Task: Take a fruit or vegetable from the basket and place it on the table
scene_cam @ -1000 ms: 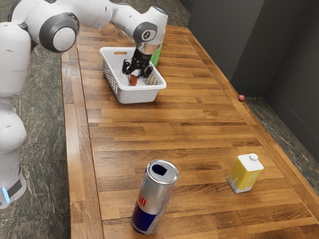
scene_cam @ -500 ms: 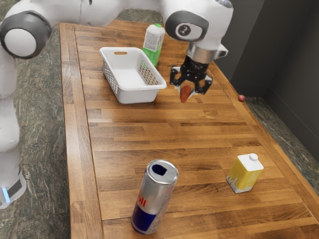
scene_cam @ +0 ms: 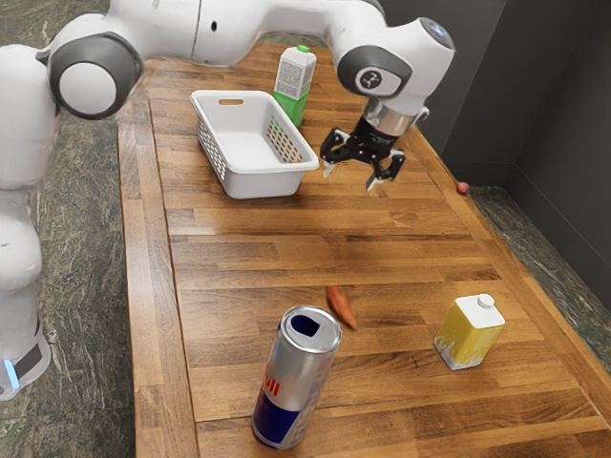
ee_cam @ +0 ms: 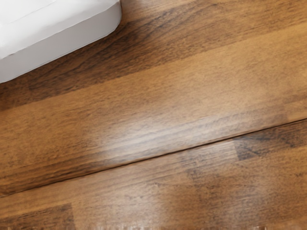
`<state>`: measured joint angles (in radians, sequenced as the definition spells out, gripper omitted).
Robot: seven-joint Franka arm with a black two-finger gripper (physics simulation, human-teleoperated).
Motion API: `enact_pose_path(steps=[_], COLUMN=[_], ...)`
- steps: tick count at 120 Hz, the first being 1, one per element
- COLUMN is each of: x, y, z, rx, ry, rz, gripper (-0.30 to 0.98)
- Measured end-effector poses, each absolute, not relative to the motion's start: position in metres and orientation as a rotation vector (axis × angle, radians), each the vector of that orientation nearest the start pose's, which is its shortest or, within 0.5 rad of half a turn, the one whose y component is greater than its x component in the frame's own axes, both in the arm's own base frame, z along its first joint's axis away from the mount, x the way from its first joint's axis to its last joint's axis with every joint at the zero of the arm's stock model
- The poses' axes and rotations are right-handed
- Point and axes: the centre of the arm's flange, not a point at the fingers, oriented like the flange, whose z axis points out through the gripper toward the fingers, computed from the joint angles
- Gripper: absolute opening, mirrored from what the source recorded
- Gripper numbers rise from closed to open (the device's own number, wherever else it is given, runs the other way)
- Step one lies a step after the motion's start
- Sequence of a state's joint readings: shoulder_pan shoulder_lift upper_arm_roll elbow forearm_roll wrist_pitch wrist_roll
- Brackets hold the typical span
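My gripper (scene_cam: 358,172) is open above the table (scene_cam: 248,258), to the exterior view's right of the basket, with nothing between its fingers. An orange-brown carrot-like vegetable (scene_cam: 341,306) lies on or just over the wood beside the tall can, well apart from my gripper; whether it rests there I cannot tell. The white basket (scene_cam: 272,178) stands near the far end, and no item is visible on the part of its floor that shows. In the wrist view a corner of the basket (ee_cam: 62,48) is seen beside the wooden table (ee_cam: 158,105).
A silver and blue can (scene_cam: 297,377) stands nearest the camera. The yellow carton (scene_cam: 468,332) is toward the exterior view's right. Behind the basket is a green and white carton (scene_cam: 294,84). A small red round thing (scene_cam: 463,188) is at the far table edge.
My hand has risen out of the basket with the orange-brown vegetable and moved to the exterior view's right. The gripper has opened, and the vegetable is now away from it, near the can.
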<state>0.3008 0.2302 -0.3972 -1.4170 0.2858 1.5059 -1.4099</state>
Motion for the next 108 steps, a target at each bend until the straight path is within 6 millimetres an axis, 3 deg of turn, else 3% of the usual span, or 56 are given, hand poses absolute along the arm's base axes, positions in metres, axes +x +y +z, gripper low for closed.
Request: enact_pose_path(steps=[18,26,29,34,42,49,65,81,108], x=[0.526,0.507,0.504,0.502,0.505,0.508,0.515,0.519,0.525], y=[-0.037,-0.065,-0.067,-0.050,-0.006,0.009,0.016,0.005,0.002], z=[0.613,0.625,0.629,0.637,0.644,0.644,0.648,0.652,0.650], rx=[-2.241,-2.281,-2.304,-2.327,-2.395,-2.504,-2.685,-2.784,-2.854], ry=[-1.743,-1.676,-1.646,-1.622,-1.558,-1.406,-1.059,-0.751,-0.386], rz=[-0.191,-0.218,-0.219,-0.215,-0.197,-0.190,-0.214,-0.233,-0.210], gripper=[0.67,0.68,0.68,0.68,0.68,0.69,0.69,0.69,0.69])
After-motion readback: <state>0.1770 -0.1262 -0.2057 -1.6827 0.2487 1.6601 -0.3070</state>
